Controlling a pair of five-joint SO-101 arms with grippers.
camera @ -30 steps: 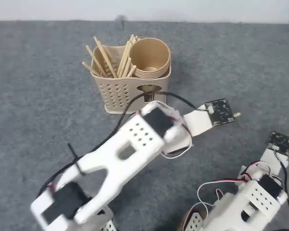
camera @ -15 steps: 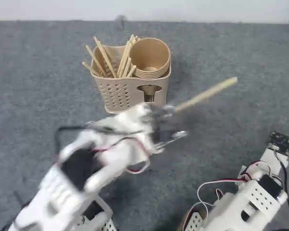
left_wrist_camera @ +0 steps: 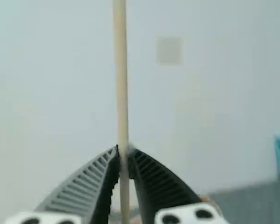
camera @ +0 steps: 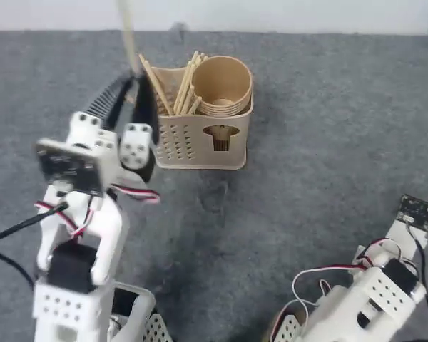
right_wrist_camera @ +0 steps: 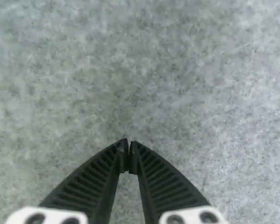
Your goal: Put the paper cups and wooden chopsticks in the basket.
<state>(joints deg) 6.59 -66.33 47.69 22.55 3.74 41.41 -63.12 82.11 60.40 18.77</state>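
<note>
A beige perforated basket stands at the back middle of the grey carpet. Stacked paper cups sit in its right half, and several wooden chopsticks stick up in its left half. My left gripper is raised just left of the basket, shut on a single wooden chopstick that points up and away. In the left wrist view that chopstick runs straight out between the closed fingers of the left gripper. My right gripper is shut with nothing in it, close above bare carpet at the front right.
The right arm's white body lies folded at the front right corner. Grey carpet stretches open to the right of the basket and in front of it. A pale wall bounds the far edge.
The left arm swung from right of the basket, across its front, to its left side. The chopstick it holds turned from pointing right to pointing up and away. The right arm stayed still.
</note>
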